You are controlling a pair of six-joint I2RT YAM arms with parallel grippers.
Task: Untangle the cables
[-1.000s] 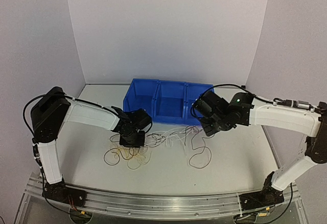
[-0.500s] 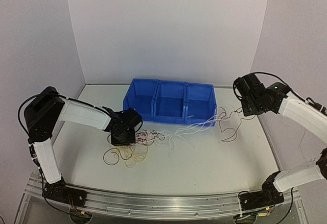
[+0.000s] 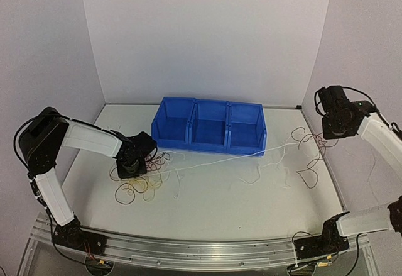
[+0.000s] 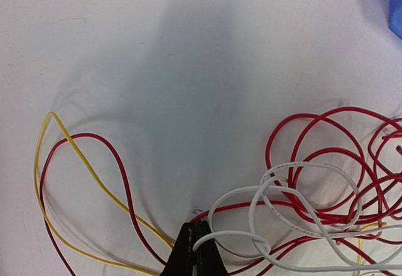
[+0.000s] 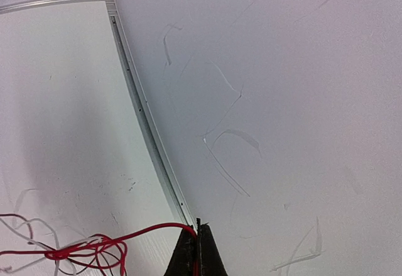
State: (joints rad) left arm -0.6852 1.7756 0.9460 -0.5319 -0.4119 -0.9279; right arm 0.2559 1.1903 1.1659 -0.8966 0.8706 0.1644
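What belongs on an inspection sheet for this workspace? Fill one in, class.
Surface: white table, matte.
Job's things: cables, one white strand stretched between heaps left and right.
Clutter: blue three-compartment bin at the back.
Grippers: left claw shut on cables; right claw shut on a red one.
Cables: black arm wiring looped at the left shoulder.
Surroundings: pale walls on three sides; metal rail in front.

Two white-and-black robot arms, left arm [image 3: 94, 139] and right arm [image 3: 377, 131], each carry one black two-finger tool: left tool [image 4: 193, 246], right tool [image 5: 198, 246]. One blue plastic bin [image 3: 207, 145] has three compartments. One white table [image 3: 220, 207]. The thin floppy cables [image 3: 213, 161] show three colours: white strands [image 4: 232, 232], red strands [image 4: 88, 135], yellow strands [image 4: 50, 115]; how many strands cannot be told.
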